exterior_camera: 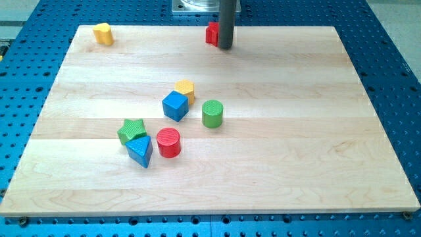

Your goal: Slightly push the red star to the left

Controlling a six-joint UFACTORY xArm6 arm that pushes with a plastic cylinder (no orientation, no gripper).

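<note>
The red star (211,33) sits at the top edge of the wooden board (296,145), near the middle, partly hidden behind my rod. My tip (225,47) rests on the board just to the right of the red star, touching or nearly touching it. A red cylinder (168,143) stands lower down, left of centre.
A yellow block (102,33) lies at the top left corner. A yellow block (185,89), a blue cube (175,106) and a green cylinder (212,113) cluster mid-board. A green star (132,130) and a blue triangle (140,151) sit beside the red cylinder.
</note>
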